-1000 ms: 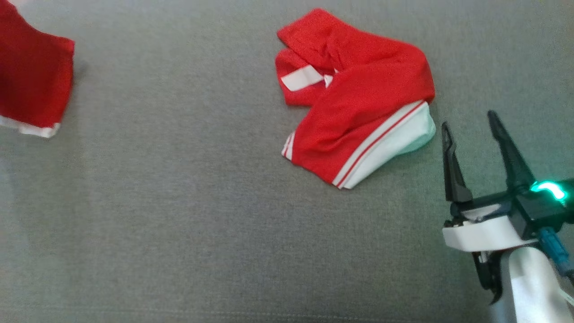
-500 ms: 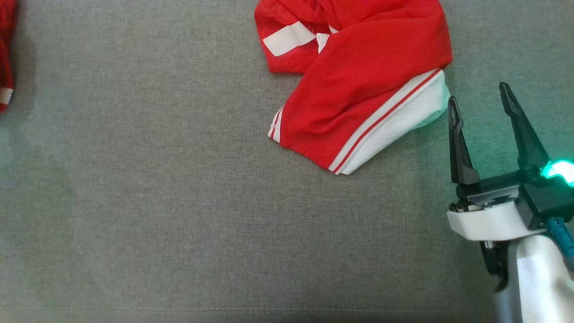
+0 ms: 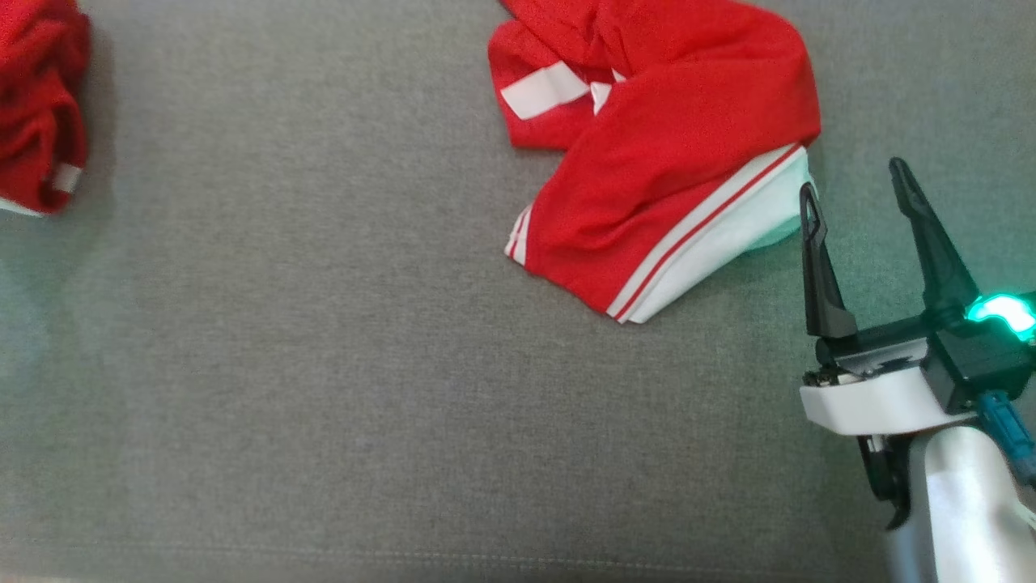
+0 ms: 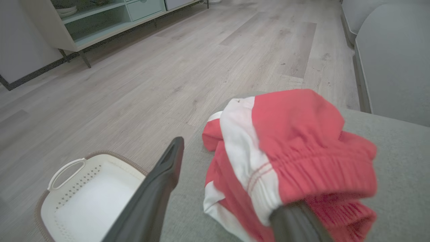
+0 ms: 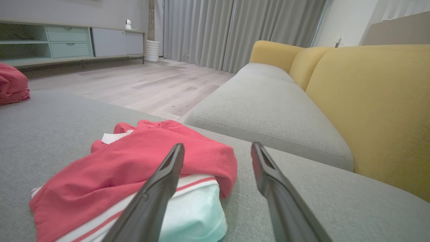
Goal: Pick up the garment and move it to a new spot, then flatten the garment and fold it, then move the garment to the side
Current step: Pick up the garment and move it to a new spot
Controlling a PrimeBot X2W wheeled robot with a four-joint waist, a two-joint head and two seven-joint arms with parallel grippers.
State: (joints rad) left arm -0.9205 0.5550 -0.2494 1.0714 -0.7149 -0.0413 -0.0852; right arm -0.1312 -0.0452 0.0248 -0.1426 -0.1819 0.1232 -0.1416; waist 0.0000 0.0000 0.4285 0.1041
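The right claw [image 3: 852, 178] hangs over the right part of the grey cushion [image 3: 324, 364] with its two dark fingers spread wide and nothing between them. In the head view we see its left fingertip just beside the white hem of the striped garment [image 3: 672, 154]; we cannot tell whether the two touch. A green light glows on the wrist behind the fingers.

From the right wrist view, the right claw [image 5: 217, 145] points across the striped garment [image 5: 134, 161]. This is a rumpled heap of red cloth with a white band and thin red and white stripes along its near hem. It lies toward the far edge of the cushion, right of the middle, and a white label shows on its left fold.

The left claw [image 4: 237, 173] also stands apart. In its own wrist view one finger rises bare on the left. The other comes up at the bottom edge with the bundled garment [image 4: 295, 141] bunched right above its tip. The cloth seems to rest against that finger, but nothing is pinched between the two.

The bundled garment [image 3: 40, 105] is red with white panels and a gathered waistband. It sits at the left edge of the cushion, well apart from the striped one. Past that edge we see a pale wooden floor [image 4: 168, 67] and a white basket [image 4: 90, 195] standing on it below the cushion. In the right wrist view a second grey seat [image 5: 268, 107] and a yellow backrest [image 5: 369, 101] lie beyond the cushion.
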